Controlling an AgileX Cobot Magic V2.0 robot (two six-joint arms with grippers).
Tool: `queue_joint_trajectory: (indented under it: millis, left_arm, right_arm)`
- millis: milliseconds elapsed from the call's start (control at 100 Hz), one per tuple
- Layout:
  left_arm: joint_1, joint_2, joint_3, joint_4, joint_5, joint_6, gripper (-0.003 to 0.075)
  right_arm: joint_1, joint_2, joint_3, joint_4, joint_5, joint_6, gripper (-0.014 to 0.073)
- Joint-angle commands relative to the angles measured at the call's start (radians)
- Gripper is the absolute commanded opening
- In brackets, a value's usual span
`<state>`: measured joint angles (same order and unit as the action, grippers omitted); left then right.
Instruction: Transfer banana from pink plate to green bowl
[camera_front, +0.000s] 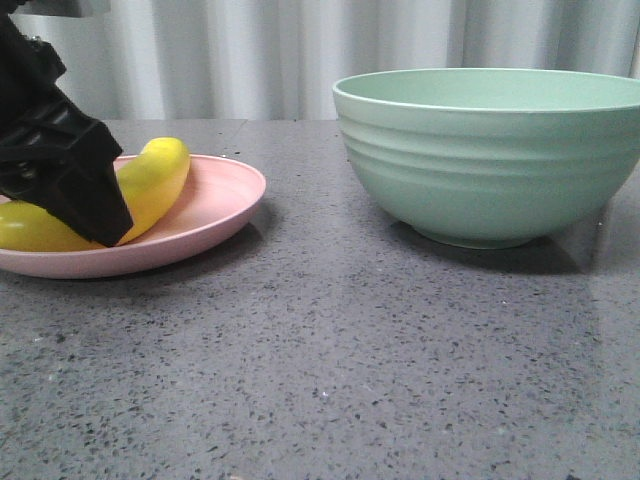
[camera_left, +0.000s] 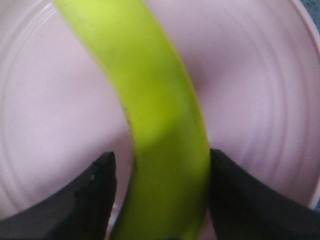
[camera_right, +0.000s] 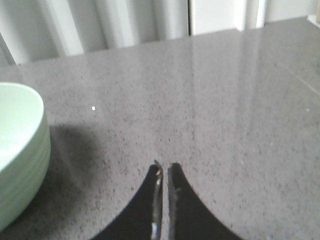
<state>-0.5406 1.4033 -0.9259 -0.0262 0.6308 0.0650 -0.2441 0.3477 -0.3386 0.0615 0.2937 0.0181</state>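
Note:
The yellow banana (camera_front: 160, 175) lies on the pink plate (camera_front: 215, 200) at the left of the table. My left gripper (camera_front: 110, 225) is down over the banana's middle, with a black finger on each side of it. In the left wrist view the banana (camera_left: 150, 100) runs between the fingers over the plate (camera_left: 250, 100). One finger touches its side and a thin gap shows at the other, so the left gripper (camera_left: 161, 160) is open around it. The green bowl (camera_front: 490, 160) stands at the right. My right gripper (camera_right: 165, 167) is shut on nothing, over bare table beside the bowl (camera_right: 20, 150).
Grey speckled tabletop (camera_front: 320, 350) lies between plate and bowl and across the whole front. A pale curtain (camera_front: 280, 50) hangs behind the table.

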Motion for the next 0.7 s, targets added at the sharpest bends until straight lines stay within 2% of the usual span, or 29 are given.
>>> queue_joint_trajectory:
  millis: [0, 240, 430, 580, 690]
  left_arm:
    - [-0.006, -0.026, -0.032, 0.011, -0.033, 0.002, 0.0256]
    - [-0.006, -0.026, -0.032, 0.026, -0.047, 0.002, -0.0021]
    - [-0.008, -0.028, -0.083, 0.041, -0.032, 0.029, -0.0020]
    - [-0.008, -0.035, -0.171, -0.056, 0.044, 0.120, -0.0020]
    - [-0.038, -0.057, -0.227, -0.088, 0.099, 0.135, -0.0020]
  right_arm:
    - [-0.002, 0.016, -0.038, 0.001, -0.103, -0.006, -0.0065]
    - [0.009, 0.016, -0.044, 0.001, -0.087, -0.006, -0.0065]
    - [0.101, 0.051, -0.141, -0.012, 0.040, -0.045, -0.0065]
    - [0.206, 0.156, -0.277, -0.005, 0.212, -0.056, -0.0062]
    - [0.301, 0.258, -0.385, 0.049, 0.276, -0.056, -0.0031]
